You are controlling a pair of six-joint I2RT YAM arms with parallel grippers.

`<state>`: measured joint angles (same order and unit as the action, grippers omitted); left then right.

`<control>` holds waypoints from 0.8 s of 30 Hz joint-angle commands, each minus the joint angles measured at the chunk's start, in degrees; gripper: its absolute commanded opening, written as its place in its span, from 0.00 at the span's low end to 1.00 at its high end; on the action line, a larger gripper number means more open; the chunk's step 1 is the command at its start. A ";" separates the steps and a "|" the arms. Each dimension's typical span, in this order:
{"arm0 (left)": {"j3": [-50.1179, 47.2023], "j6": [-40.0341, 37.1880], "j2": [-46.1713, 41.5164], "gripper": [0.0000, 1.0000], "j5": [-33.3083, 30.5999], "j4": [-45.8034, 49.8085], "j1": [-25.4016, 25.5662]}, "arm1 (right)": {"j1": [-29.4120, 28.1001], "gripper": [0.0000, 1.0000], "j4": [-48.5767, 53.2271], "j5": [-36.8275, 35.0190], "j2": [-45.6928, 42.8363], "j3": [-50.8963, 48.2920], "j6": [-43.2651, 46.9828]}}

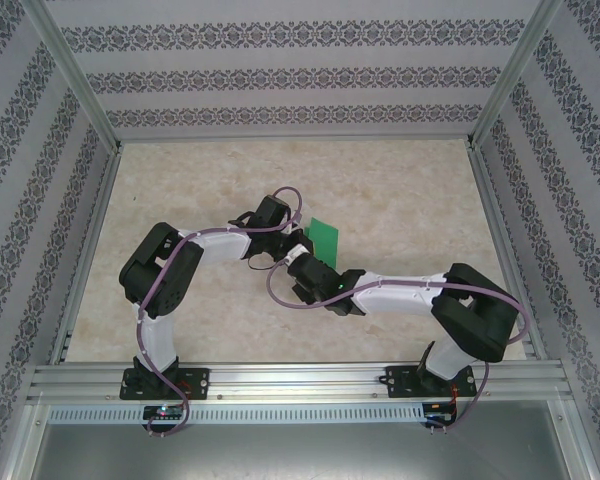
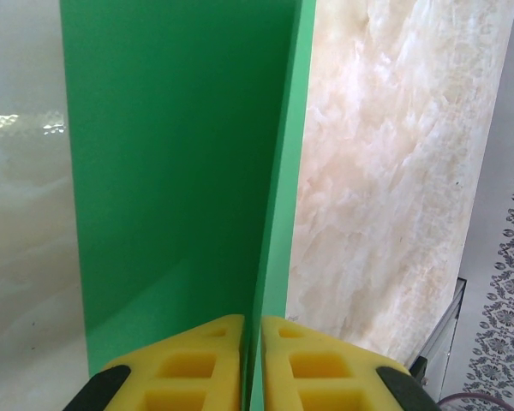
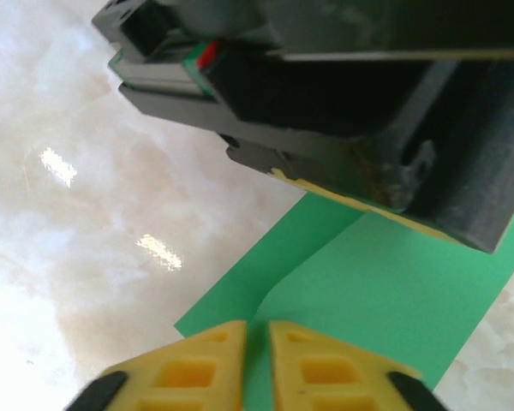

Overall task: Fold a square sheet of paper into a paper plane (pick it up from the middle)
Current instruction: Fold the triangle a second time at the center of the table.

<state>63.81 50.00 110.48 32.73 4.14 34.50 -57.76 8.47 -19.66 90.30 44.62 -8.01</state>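
1. The right tool (image 3: 257, 332) is pinching shut on an edge of the square sheet of paper (image 3: 385, 291).
2. The left tool (image 2: 253, 330) is still slightly open around it, hiding its far part.
3. From above, the arms are covering most of it, mid-bench (image 1: 410, 190).

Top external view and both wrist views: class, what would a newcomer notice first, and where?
The bright green sheet of paper stands out against the pale marbled table, near its middle where both arms meet. In the left wrist view it runs up folded from the left gripper, whose yellow pads are still slightly open around it. The right gripper has its pads together at the sheet's near edge, seemingly pinching it.
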 commanded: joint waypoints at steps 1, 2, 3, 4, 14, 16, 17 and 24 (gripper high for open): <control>1.31 -1.05 -0.60 0.16 -0.47 1.24 -0.51 | -0.20 0.08 -0.56 -2.49 -1.95 0.53 -0.32; 1.47 -1.40 -0.93 0.16 -1.18 1.97 -0.54 | 0.04 0.05 -0.24 -2.70 -2.30 0.47 -0.55; 1.72 -1.79 -1.30 0.17 -1.73 2.69 -0.57 | 0.39 0.03 -0.14 -2.30 -2.66 0.36 -0.80; 2.01 -2.29 -1.64 0.19 -2.59 3.57 -0.56 | 0.67 0.01 0.05 -1.90 -3.12 0.42 -1.09; 1.12 -4.88 -9.73 0.47 -13.95 11.37 -3.18 | 4.25 0.00 -0.64 8.86 -4.34 1.35 -8.84; 0.60 -5.06 -11.16 0.47 -15.41 12.39 -3.43 | 5.76 0.00 -1.95 11.99 -4.68 0.86 -11.09; 0.09 -5.02 -11.80 0.47 -15.64 12.32 -3.42 | 6.66 0.00 -2.00 13.31 -4.91 0.73 -12.08; -3.18 -4.52 -12.19 0.34 -11.68 7.81 -3.04 | 15.72 0.00 -4.25 29.77 -5.88 -1.76 -15.04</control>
<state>61.84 46.54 97.89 20.08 13.13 31.24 -44.49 7.20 0.43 85.84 44.36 -20.14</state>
